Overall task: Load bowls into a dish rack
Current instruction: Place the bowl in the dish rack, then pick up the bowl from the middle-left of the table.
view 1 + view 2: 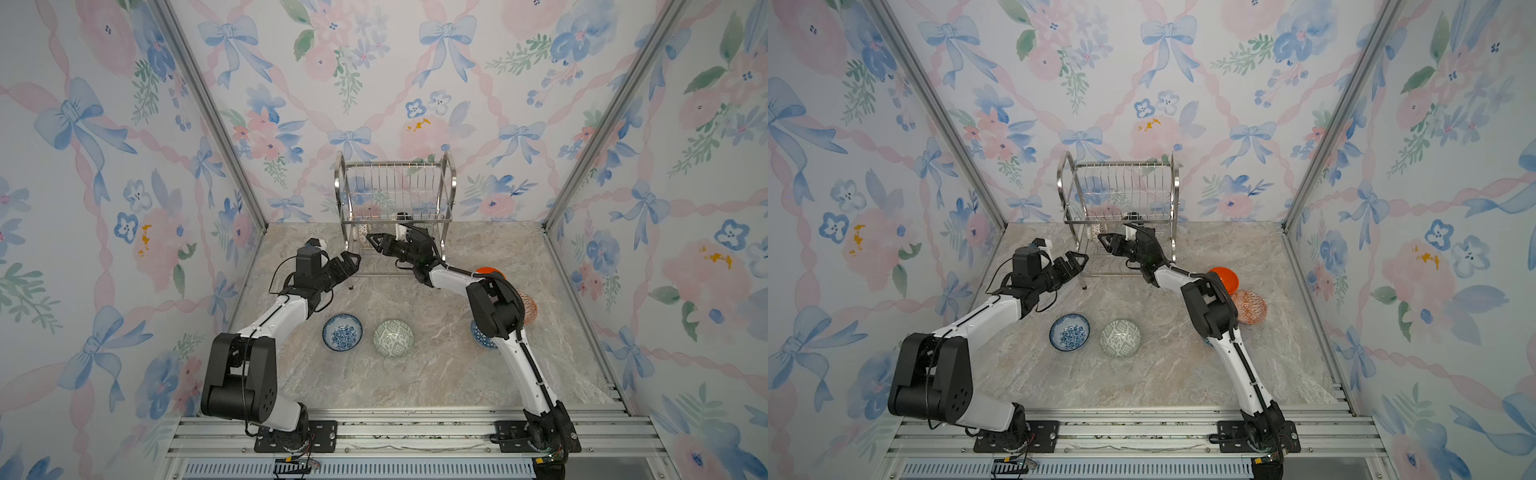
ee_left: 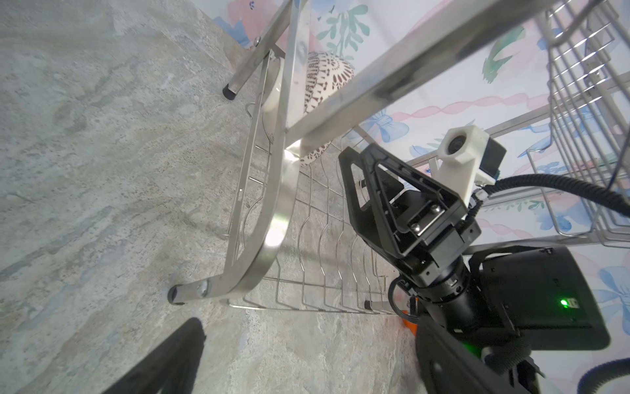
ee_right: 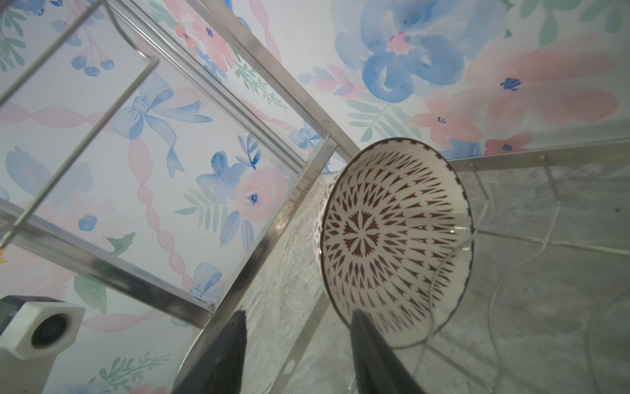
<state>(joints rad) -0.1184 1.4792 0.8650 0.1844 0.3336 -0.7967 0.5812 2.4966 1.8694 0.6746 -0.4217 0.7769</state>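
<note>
The white lattice bowl [image 3: 392,245] is seen standing on its edge in the lower tier of the dish rack [image 1: 339,187], at the end nearest the left arm [image 1: 282,311], and is propped among the wavy wires. The jaws of the right arm [image 1: 449,278] are partway open and clear of its rim. Both fingers are kept in front of the bowl with a clear gap, so nothing is judged to be gripped. The left arm's jaws are spread wide and empty, just beside the rack's front leg [image 1: 351,286].

Five bowls are left on the desk [image 1: 415,382]. The blue floral bowl [image 1: 342,332] and green-grey bowl [image 1: 393,338] are placed near the middle. The orange bowl [image 1: 490,272], red-orange patterned bowl [image 1: 528,308] and blue triangle bowl [image 1: 482,340] are partly hidden by the right arm.

If a finger is swung against the rim on withdrawal, the upright bowl could be tipped or rolled out of its slot. The rack could be shifted if its frame is caught by either arm. The orange bowl, close under the right arm, could be knocked as that arm is drawn back.
</note>
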